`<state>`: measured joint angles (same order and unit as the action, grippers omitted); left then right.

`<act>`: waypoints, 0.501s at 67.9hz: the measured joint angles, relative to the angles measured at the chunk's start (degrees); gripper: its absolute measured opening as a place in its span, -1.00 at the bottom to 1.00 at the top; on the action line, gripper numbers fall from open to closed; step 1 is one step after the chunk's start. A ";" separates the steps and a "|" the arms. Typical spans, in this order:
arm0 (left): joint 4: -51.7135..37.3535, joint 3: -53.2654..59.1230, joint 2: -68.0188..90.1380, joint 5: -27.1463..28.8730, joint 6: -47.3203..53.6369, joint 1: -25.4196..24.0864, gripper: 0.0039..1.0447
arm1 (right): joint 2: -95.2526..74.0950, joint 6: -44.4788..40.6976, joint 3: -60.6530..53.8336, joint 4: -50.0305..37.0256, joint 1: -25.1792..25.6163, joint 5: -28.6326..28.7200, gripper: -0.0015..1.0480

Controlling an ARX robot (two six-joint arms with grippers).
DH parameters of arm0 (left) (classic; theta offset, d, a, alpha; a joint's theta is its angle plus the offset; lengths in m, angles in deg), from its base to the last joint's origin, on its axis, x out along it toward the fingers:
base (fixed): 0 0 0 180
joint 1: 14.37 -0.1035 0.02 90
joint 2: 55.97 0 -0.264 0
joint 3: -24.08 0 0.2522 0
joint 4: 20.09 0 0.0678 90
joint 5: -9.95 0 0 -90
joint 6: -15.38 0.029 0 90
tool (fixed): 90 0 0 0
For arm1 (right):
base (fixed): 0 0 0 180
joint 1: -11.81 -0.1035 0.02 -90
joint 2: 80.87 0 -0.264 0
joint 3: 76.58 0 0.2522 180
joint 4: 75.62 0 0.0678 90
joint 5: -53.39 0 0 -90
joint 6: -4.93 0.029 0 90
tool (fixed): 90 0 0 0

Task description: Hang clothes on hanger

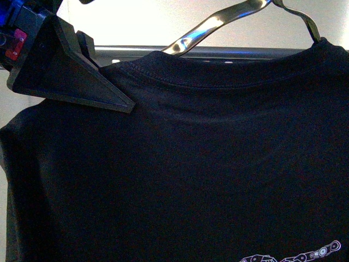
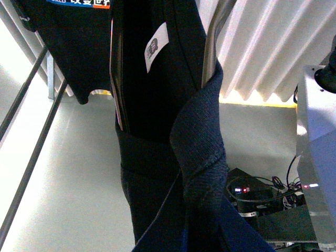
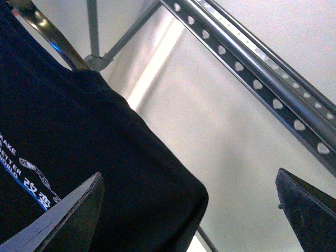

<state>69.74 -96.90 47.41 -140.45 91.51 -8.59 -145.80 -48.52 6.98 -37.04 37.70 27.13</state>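
— Left gripper [image 1: 122, 103]?
— Pinching the shirt [image 1: 180, 164] at the shoulder, right by the cam.
— Right gripper [image 3: 189, 177]?
— Spread wide, empty, beside the shirt's edge.
— Rack [image 3: 248, 74]?
— Its rail runs crosswise behind the collar, so shirt goes back over it; left arm's nearer, imo.

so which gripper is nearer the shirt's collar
Left. The left gripper sits at the shoulder right beside the collar; the right gripper is open at the T-shirt's outer edge, away from it.
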 joint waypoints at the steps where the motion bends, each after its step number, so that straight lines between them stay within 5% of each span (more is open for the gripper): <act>1: 0.00 0.00 0.00 0.00 0.02 0.00 -0.91 | -0.57 -1.70 1.16 1.77 -0.87 -0.26 0.85; 20: 0.00 0.00 0.00 -0.02 0.35 0.00 -0.91 | -9.79 -29.09 13.73 28.37 -10.51 -7.21 0.85; 34: 0.00 0.00 0.00 -0.02 0.35 0.00 -0.91 | -13.99 -34.07 16.11 27.80 -15.61 -13.51 0.85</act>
<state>69.74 -96.90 47.41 -140.47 91.86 -8.59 -159.79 -82.59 23.09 -9.24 22.10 13.63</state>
